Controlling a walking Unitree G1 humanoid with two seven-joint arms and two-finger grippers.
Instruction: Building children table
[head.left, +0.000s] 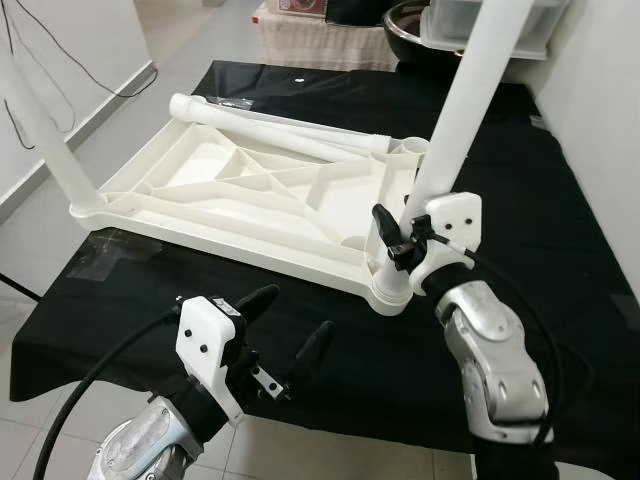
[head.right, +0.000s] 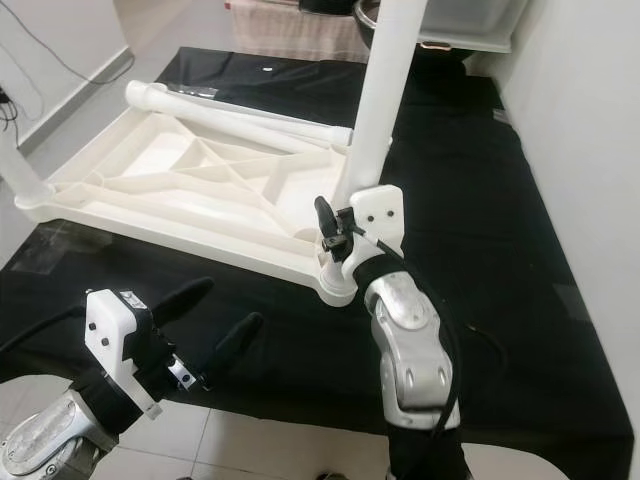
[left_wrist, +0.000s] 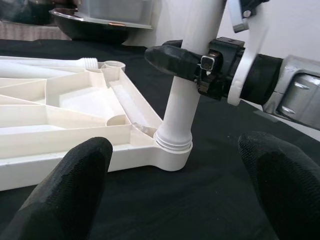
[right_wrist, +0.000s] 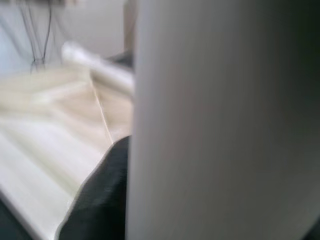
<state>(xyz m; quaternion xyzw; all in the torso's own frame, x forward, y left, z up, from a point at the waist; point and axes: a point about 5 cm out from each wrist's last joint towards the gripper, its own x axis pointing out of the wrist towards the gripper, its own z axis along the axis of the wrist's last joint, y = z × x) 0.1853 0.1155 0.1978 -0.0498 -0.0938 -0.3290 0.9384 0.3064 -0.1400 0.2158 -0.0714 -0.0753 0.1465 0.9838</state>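
A white plastic tabletop (head.left: 250, 195) lies upside down on a black-covered table (head.left: 560, 230), its ribs facing up. One white leg (head.left: 455, 120) stands upright in the near right corner socket (head.left: 388, 293). My right gripper (head.left: 400, 240) is shut on this leg just above the socket. Another leg (head.left: 45, 130) stands in the left corner. A loose white leg (head.left: 280, 130) lies across the tabletop's far side. My left gripper (head.left: 290, 325) hangs open at the table's near edge, holding nothing. In the left wrist view the socket (left_wrist: 172, 150) sits between its fingertips (left_wrist: 75, 185).
A clear plastic bin (head.left: 490, 25) and a dark bowl (head.left: 405, 30) stand at the table's far end. A white wall runs along the right. Cables (head.left: 70, 60) hang against the white wall at the left.
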